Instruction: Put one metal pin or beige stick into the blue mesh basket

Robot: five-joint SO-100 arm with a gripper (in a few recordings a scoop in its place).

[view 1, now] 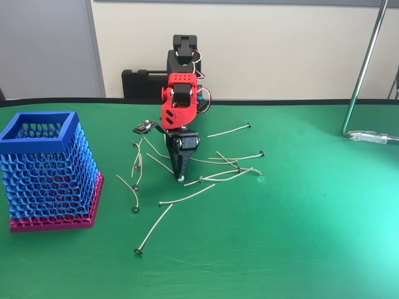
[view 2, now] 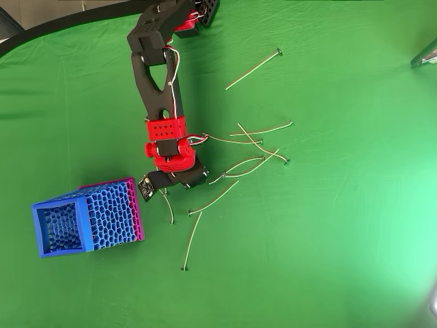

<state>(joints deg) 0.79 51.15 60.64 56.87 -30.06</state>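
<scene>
The blue mesh basket (view 1: pixel 48 177) (view 2: pixel 95 219) with its pink base stands upright at the table's left. Several thin beige metal pins lie scattered on the green cloth, among them one pin (view 1: pixel 187 198) (view 2: pixel 213 200) and a longer pin (view 1: pixel 153 230) (view 2: pixel 190 240) nearer the front. My gripper (view 1: pixel 179 176) (view 2: pixel 186 179) points steeply down into the pile's left side, right of the basket. Its black fingers taper together and look shut, tips at the cloth by a pin's end. I cannot tell whether a pin is pinched, though the overhead view shows the tips below the red wrist.
A metal stand post (view 1: pixel 365 68) with a clamp (view 1: pixel 374 137) rises at the right rear. A black box (view 1: pixel 144 84) sits behind the arm's base. Bare green cloth spreads at the front and right. A lone pin (view 1: pixel 229 131) (view 2: pixel 252 68) lies toward the back.
</scene>
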